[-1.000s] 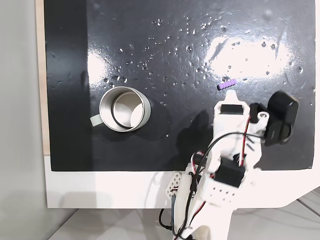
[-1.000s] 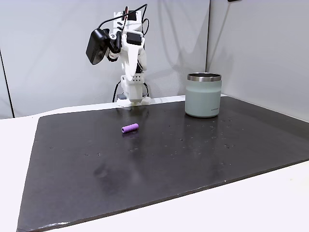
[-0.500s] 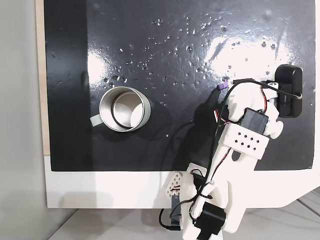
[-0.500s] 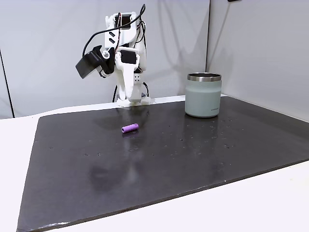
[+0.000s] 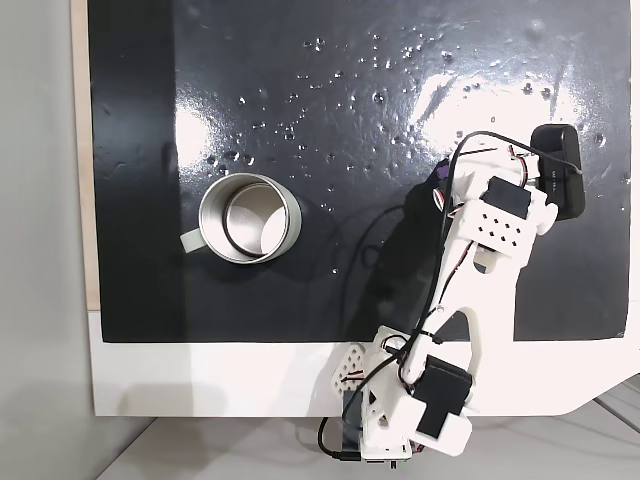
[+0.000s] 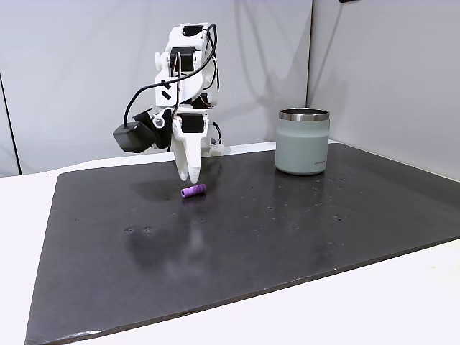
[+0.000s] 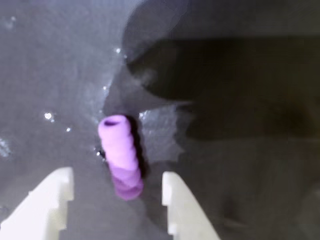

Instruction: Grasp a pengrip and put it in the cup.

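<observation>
A glossy black mat point(image 6: 287, 237) covers most of the white counter point(image 6: 402, 302), and its surface carries scattered droplets and bright glare in a fixed view from above. The cup point(image 6: 302, 141) stands upright on the mat, well apart from the arm; from above its pale inside and small handle tab show point(image 5: 245, 218). Nothing lies between the cup and the pengrip point(image 6: 192, 190) in either fixed view. Grey walls stand behind the counter in a fixed view from the side.

The pengrip lies on its side on the mat, a short ribbed purple tube with an open end facing the wrist camera point(image 7: 120, 156). From above, just a sliver of it shows at the edge of the arm point(image 5: 438, 179).

The white arm point(image 6: 183, 86) rises from its base at the counter's far edge in the side view, folds over at the top and reaches down, wires looping along it, with a black camera block point(image 6: 130, 136) sticking out to one side. The tool point(image 6: 186, 172) points down just above and behind the pengrip. In the wrist view its two pale fingertips point(image 7: 172, 200) stand spread on either side of the pengrip's near end, not touching it: the tool point(image 7: 115, 202) is released and holds nothing.

No writing is readable.
</observation>
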